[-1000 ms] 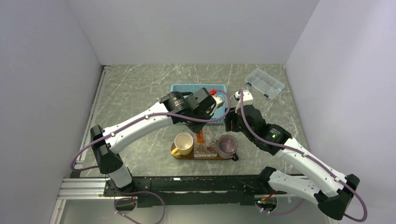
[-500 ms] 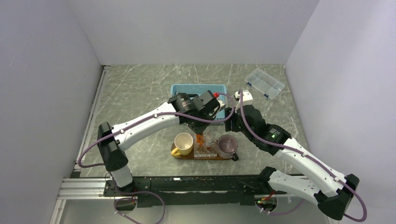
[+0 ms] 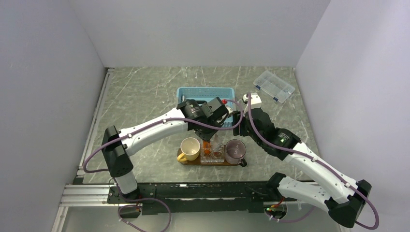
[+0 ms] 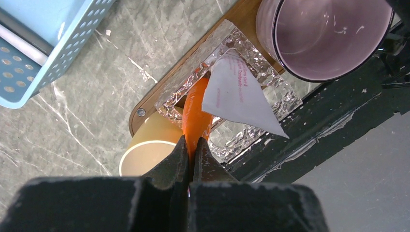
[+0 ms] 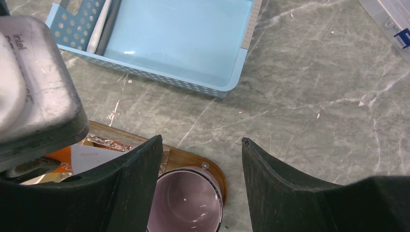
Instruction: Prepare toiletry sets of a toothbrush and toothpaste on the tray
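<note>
The top external view looks down from above and behind the arm bases over the whole tabletop [image 3: 145,92]. Both wrist views sit close and face downward, sharing the tray [image 4: 145,107] and purple cup [image 4: 329,34], which lie just beyond the left gripper [image 4: 189,145] and under the right gripper [image 5: 200,145].

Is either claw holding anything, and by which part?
The left gripper pinches the orange toothpaste tube by its upper end; the right gripper is open and empty.

Toothpaste [image 4: 212,99]: small red print on the white crimped end, too fine to read. White housing [image 5: 34,82], right wrist view: embossed lettering, apparently "Intel"; the line beneath is illegible.
</note>
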Tool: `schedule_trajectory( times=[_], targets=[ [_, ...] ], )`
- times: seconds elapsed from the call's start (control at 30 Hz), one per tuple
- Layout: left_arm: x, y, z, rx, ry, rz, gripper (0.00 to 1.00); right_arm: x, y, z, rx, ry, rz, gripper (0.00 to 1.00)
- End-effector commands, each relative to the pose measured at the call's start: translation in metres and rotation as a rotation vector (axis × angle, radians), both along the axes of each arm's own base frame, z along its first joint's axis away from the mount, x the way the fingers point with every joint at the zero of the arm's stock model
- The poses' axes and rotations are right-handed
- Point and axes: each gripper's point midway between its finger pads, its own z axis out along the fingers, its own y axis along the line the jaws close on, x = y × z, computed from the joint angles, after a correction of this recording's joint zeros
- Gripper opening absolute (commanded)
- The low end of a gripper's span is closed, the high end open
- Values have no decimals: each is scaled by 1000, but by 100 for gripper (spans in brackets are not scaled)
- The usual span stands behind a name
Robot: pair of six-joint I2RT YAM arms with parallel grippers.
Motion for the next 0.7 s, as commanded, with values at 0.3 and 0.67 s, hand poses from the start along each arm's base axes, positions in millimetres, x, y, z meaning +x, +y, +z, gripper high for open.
schedule_trajectory(
  times=[0.3, 0.67],
  targets=[
    [0, -8, -11, 9, -17, 24, 0, 1, -22, 1, -6, -38, -83, 63],
    [3, -9, -13, 20, -23, 29, 0, -13, -38, -6, -5, -20, -113, 64]
  ],
)
